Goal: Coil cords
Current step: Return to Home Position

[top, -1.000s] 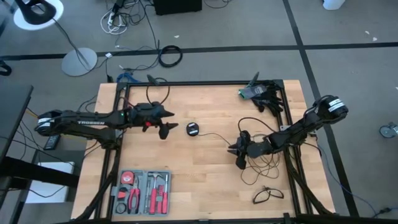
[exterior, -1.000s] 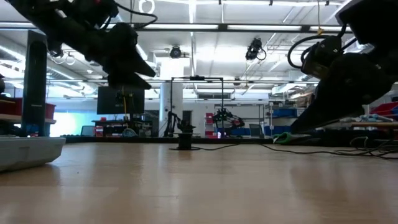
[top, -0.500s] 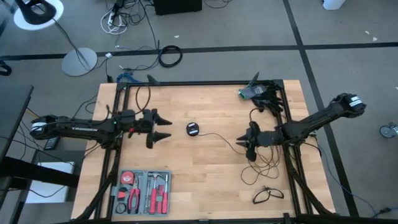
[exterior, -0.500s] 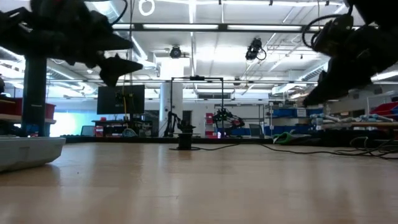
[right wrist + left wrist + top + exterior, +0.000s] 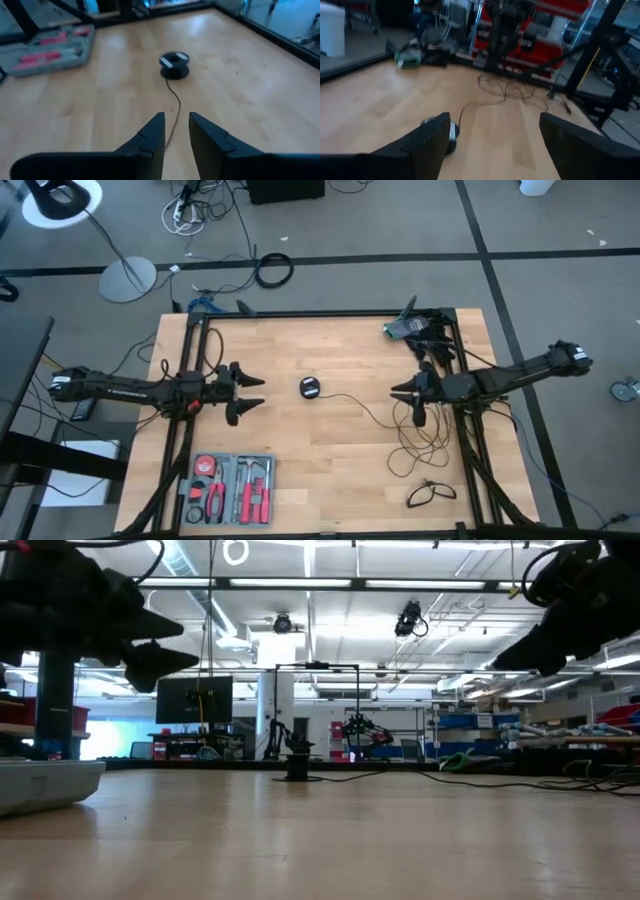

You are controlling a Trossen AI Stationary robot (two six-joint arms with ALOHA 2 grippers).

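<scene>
The long thin black cord (image 5: 352,400) lies on the wooden table. Its round black disc (image 5: 309,387) with a pale centre rests flat near the middle, and its other end is a loose tangle (image 5: 415,445) at the right. The disc also shows in the right wrist view (image 5: 174,65) and the low view (image 5: 297,768). A short black cord (image 5: 430,493) lies looped near the front right corner. My left gripper (image 5: 255,392) is open and empty, left of the disc and above the table. My right gripper (image 5: 405,395) hangs above the tangle, its fingers a narrow gap apart and empty.
An open tool case (image 5: 228,488) with red-handled tools lies at the front left. A green and dark bundle (image 5: 410,330) sits at the far right corner. A thick black cable ring (image 5: 273,270) lies on the floor beyond the table. The black disc and part of its cord lie between the two grippers.
My left gripper has drawn back toward the table's left edge and turned. My right gripper has risen from the tangle and gone toward the right and far edges. The cords and the disc have stayed where they were.
</scene>
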